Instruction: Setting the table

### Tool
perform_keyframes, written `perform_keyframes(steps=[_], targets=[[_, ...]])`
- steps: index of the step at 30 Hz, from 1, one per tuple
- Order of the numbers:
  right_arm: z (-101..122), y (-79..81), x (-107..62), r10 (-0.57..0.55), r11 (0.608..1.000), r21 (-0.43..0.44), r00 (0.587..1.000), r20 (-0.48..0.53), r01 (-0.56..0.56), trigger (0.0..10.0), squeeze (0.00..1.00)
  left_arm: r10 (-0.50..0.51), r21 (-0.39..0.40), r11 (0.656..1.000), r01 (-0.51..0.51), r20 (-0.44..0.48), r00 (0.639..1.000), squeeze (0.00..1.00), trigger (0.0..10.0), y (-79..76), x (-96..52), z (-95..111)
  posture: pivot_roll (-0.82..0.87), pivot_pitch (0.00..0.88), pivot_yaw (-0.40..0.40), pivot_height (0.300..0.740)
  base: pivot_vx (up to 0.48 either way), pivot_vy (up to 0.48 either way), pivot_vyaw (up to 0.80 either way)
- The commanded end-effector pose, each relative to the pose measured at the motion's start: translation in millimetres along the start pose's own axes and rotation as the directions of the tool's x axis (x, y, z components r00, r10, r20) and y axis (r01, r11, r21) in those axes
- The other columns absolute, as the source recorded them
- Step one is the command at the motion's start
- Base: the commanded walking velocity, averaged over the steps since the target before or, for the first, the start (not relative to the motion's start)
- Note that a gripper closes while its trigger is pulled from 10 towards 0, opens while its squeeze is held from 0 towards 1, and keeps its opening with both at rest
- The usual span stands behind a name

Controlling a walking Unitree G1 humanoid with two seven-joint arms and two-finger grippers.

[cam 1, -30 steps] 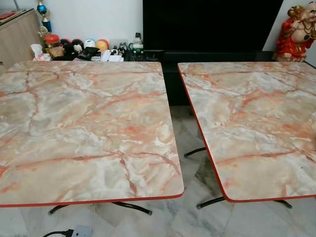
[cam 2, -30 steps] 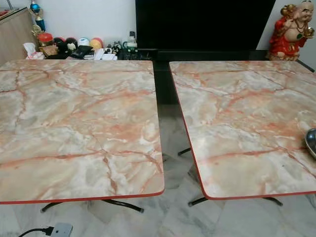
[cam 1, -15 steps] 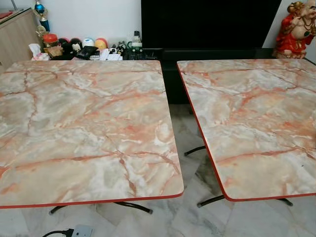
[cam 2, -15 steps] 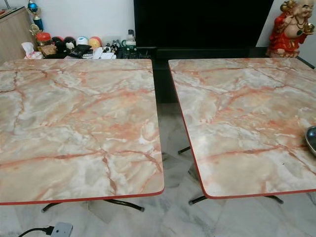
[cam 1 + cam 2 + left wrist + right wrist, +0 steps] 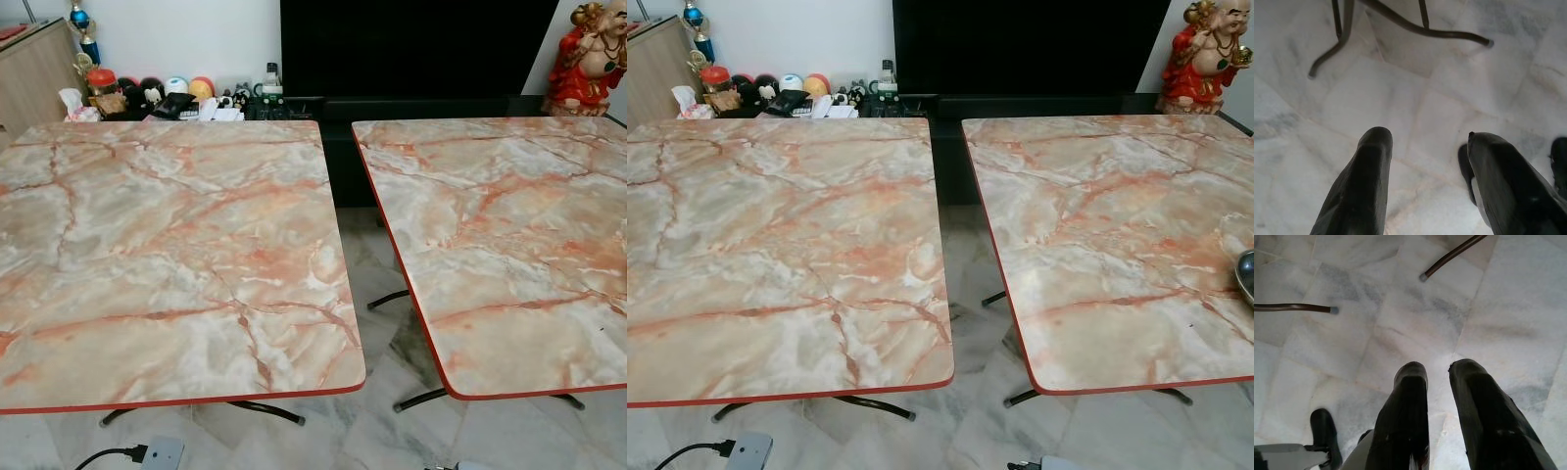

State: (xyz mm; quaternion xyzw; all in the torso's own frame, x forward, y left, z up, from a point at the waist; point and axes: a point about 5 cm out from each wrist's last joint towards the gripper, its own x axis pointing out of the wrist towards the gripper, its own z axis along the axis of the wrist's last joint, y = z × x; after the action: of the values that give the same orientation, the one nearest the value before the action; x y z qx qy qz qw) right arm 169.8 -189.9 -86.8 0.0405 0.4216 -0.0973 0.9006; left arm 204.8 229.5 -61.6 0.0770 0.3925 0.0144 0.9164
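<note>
While both arms hang low, I face two marble tables: the left table [image 5: 167,255] and the right table [image 5: 509,245], side by side with a strip of floor [image 5: 377,294] between them. A dark bowl [image 5: 1245,277] sits at the right table's right edge. My left claw [image 5: 1427,147] is released, fingers apart over floor tiles; my right claw [image 5: 1439,377] is also parted, narrowly. Far off, a red statue [image 5: 588,59] stands.

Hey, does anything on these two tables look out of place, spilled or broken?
Nothing spilled or damaged. The left table is bare; the right table carries only a dark rounded object at its far right side, cut off by the frame.
</note>
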Motion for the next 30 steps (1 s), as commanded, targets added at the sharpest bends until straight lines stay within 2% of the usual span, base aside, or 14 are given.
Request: perform_keyframes(steps=[1, 9, 18, 22, 26, 30], targets=[[-9, -1.2, -2.2, -0.01, 1.0, 0.009, 1.0, -0.027, 0.011, 10.0, 0.0, 0.0, 0.001, 1.0, 0.0, -0.034, 0.999, 0.0, 10.0, 2.0, -0.9, -5, -0.01, 0.035, 0.033, 0.74, 0.0, 0.0, 0.0], [-5, -1.8, -0.9, -0.013, 1.0, 0.007, 1.0, -0.025, 0.013, 10.0, 0.0, -0.004, -0.001, 1.0, 0.004, -0.027, 1.0, 0.0, 10.0, -0.4, 1.1, 0, -0.01, 0.021, 0.029, 0.74, 0.0, 0.0, 0.0], [-4, 0.5, -0.5, 0.004, 1.0, -0.013, 1.0, -0.026, -0.004, 10.0, 0.0, -0.003, -0.007, 1.0, 0.003, -0.045, 0.999, 0.0, 10.0, -2.1, -1.3, -9, 0.0, 0.025, 0.015, 0.74, 0.0, 0.0, 0.0], [-6, 3.5, -1.0, 0.022, 0.998, -0.05, 0.999, -0.028, -0.024, 10.0, 0.0, 0.0, -0.007, 1.0, -0.001, -0.054, 0.999, 0.0, 10.0, -1.5, -2.9, -14, 0.01, 0.026, 0.011, 0.74, 0.0, 0.0, 0.0], [-8, 5.6, -1.6, 0.039, 0.994, -0.096, 0.999, -0.036, -0.042, 10.0, 0.0, -0.001, -0.002, 1.0, 0.001, -0.065, 0.998, 0.0, 10.0, -1.0, -4.4, -18, 0.0, 0.023, 0.012, 0.74, 0.0, 0.0, 0.76], [-9, 5.9, -2.0, 0.042, 0.994, -0.103, 0.998, -0.039, -0.046, 10.0, 0.0, -0.002, 0.002, 1.0, 0.002, -0.071, 0.997, 0.0, 10.0, -0.8, -5.1, -20, 0.01, 0.019, 0.01, 0.74, 0.0, 0.0, 0.8]])
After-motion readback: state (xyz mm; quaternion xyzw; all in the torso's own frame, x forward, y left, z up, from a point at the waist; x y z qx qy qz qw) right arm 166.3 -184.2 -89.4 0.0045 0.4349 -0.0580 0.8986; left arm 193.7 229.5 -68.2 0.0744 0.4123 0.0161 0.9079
